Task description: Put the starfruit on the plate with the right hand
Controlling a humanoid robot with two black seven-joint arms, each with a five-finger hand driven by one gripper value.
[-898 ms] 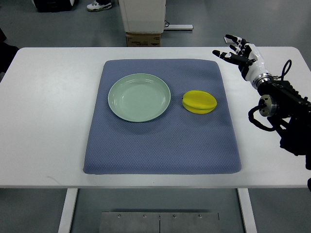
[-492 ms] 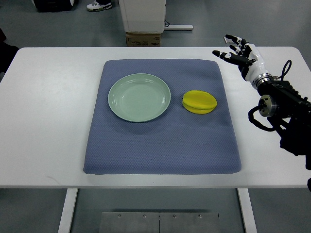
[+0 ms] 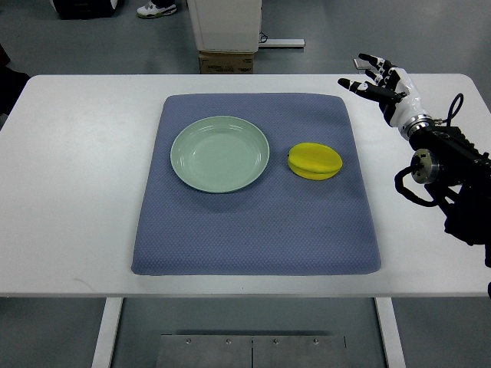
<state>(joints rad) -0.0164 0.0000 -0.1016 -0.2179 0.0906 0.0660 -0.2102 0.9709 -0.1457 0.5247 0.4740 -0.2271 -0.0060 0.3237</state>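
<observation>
Starfruit (image 3: 315, 162) lies on the blue mat (image 3: 253, 238), just right of the plate (image 3: 220, 154) and not touching it; a narrow strip of mat shows between the two. It is yellow and rests flat, long side running left to right. The plate is pale green, round, and holds nothing; it sits on the mat's upper left-of-centre part. The mat covers the middle of the white table (image 3: 69, 192).

The right hand (image 3: 380, 80) hovers over the table's far right corner, beyond the mat's upper right corner and well apart from the starfruit. Its fingers (image 3: 360, 86) are spread and reach toward the left, grasping nothing. The right arm runs from the hand down along the picture's right edge, dark, with cables looping beside the wrist.

Beyond the table's far edge, above the plate, a cardboard box (image 3: 226, 61) stands on the floor under a white cabinet (image 3: 224, 23), and a shoe (image 3: 156, 9) shows to their left.
</observation>
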